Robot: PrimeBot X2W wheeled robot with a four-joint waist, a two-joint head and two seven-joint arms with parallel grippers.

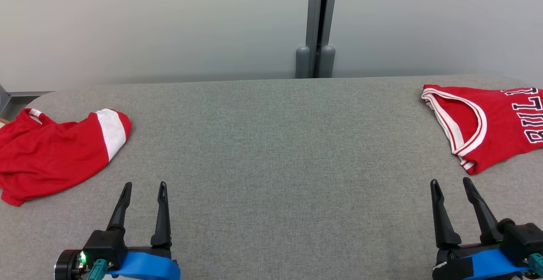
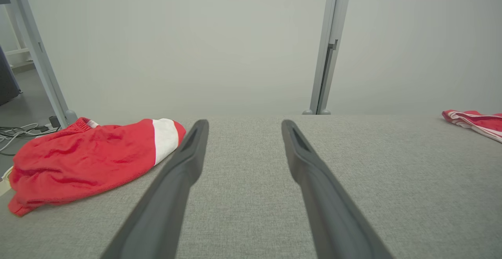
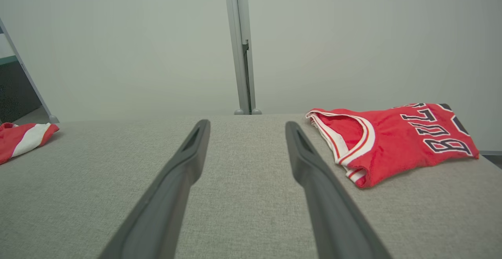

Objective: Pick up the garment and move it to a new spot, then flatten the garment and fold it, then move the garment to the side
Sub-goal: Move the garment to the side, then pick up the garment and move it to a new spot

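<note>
We have not started yet. Our left gripper (image 1: pixel 145 184) and right gripper (image 1: pixel 450 180) are spread wide, holding nothing. The crumpled red garment (image 1: pixel 55 152) lies at the left edge of the table (image 1: pixel 271 144), untouched.

Desk (image 1: pixel 271 144): grey woven fabric top, rounded far corners.
Wall (image 1: pixel 148 25): pale plain panels behind the desk.
Post (image 1: pixel 314 17): grey metal upright at the panel joint.
Cables (image 2: pixel 19 127): on the floor, left of the desk.

This is probably a lab or test room: a grey cloth-covered table (image 1: pixel 271 144) faces bare pale wall panels (image 1: pixel 148 25) joined by a metal post (image 1: pixel 317 17) at twelve o'clock, with loose cables (image 2: pixel 15 130) on the floor at nine o'clock.
</note>
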